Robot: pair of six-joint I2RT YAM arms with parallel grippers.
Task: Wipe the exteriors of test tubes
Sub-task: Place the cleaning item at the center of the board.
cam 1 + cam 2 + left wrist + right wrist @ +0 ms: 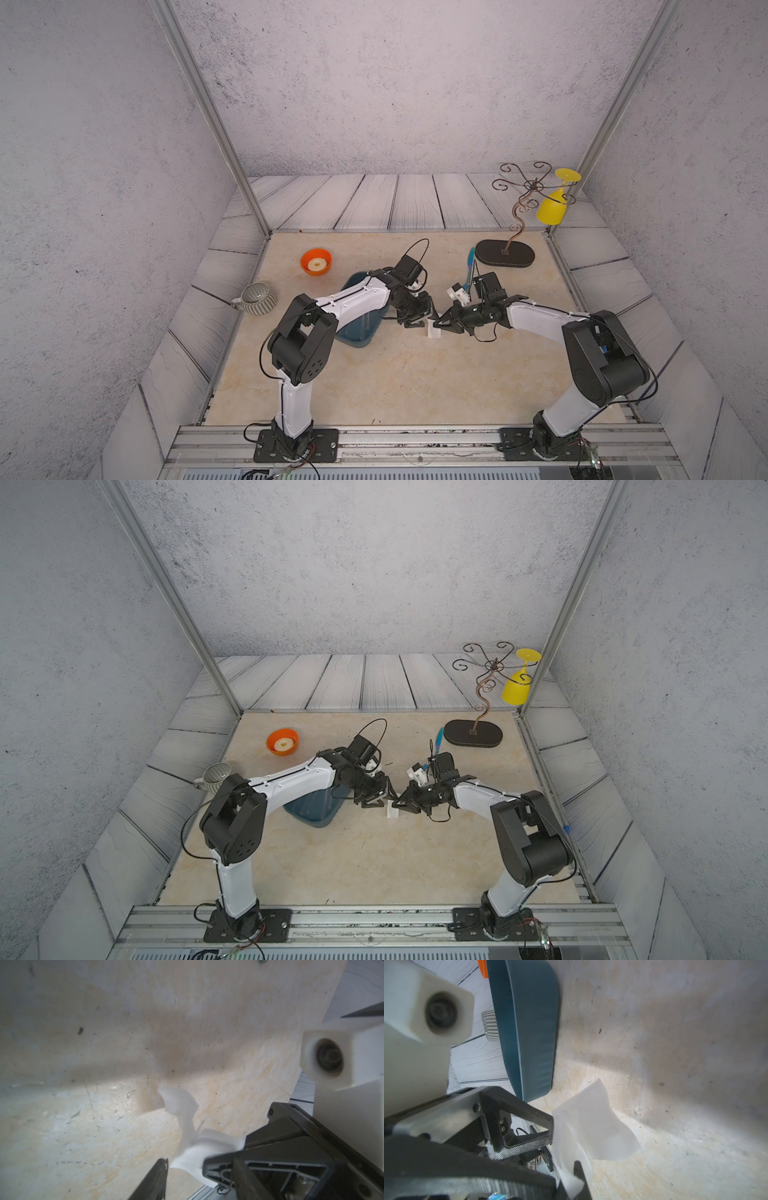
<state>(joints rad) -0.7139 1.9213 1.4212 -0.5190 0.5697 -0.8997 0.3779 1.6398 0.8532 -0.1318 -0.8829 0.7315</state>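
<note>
- You have two arms meeting over the middle of the bench point(395, 374), tips nearly touching, with one white wipe point(433, 331) between them.
- Your right gripper point(564, 1147) has its fingers point(537, 1118) pressed together on that one wipe point(596, 1126), which hangs down toward the bench.
- Your left gripper point(185, 1161) has its fingers point(155, 1180) apart with the wipe's point(187, 1118) end between them. You cannot tell whether they press on it.
- Test tubes: you cannot make any out in the four views. The left arm hides part of the inside of the tub.
- One dark blue tub point(361, 330) sits under the left forearm, just beside the wipe.
- One orange bowl point(305, 257) sits toward the back left and holds one pale ring point(317, 263).
- One striped mug point(257, 298) stands at the left edge.
- One wire stand point(504, 253) stands at the back right, with one yellow goblet point(550, 208) hanging upside down from it.
- One teal-handled knife point(471, 262) lies beside the stand's base, partly behind the right wrist.
</note>
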